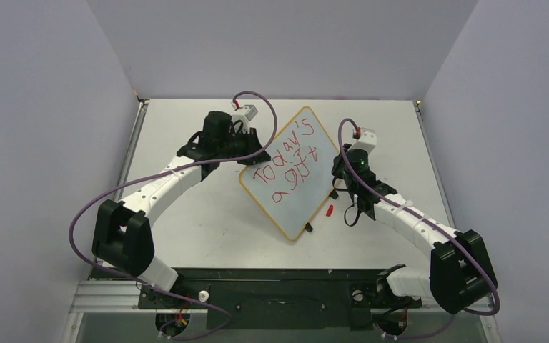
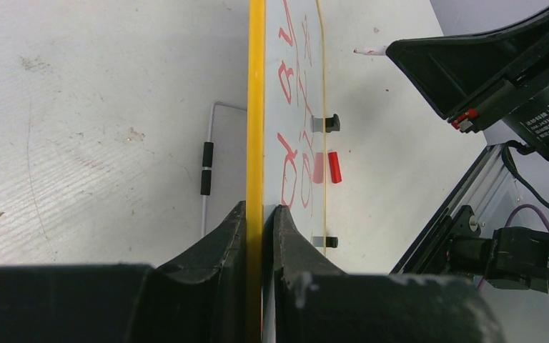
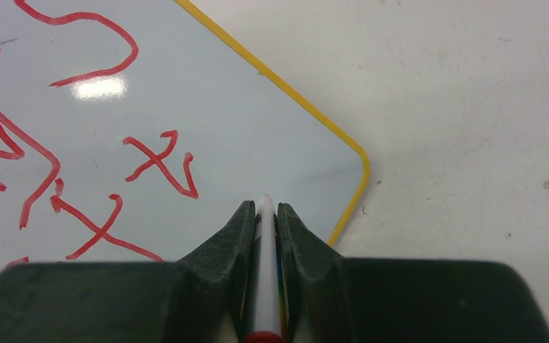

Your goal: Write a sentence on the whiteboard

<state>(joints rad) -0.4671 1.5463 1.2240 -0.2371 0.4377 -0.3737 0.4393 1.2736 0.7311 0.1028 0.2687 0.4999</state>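
Observation:
The whiteboard (image 1: pixel 297 209) lies turned like a diamond at mid-table, its two black clips on the lower right edge. The sentence (image 1: pixel 289 166) in red reads "Today's a gift" in two lines. My left gripper (image 1: pixel 255 158) is shut on the board's upper left edge; in the left wrist view its fingers (image 2: pixel 260 209) clamp the yellow frame (image 2: pixel 256 107). My right gripper (image 1: pixel 342 166) is shut on the white marker (image 3: pixel 266 271), whose tip points at the board (image 3: pixel 257 121) near its right corner, just past the last red strokes (image 3: pixel 161 163). I cannot tell whether the tip touches.
A small red marker cap (image 1: pixel 329 210) lies on the table beside the board's lower right edge, between the clips (image 2: pixel 332 123). A thin wire stand with a black sleeve (image 2: pixel 206 168) shows under the board. Grey walls enclose the table on three sides.

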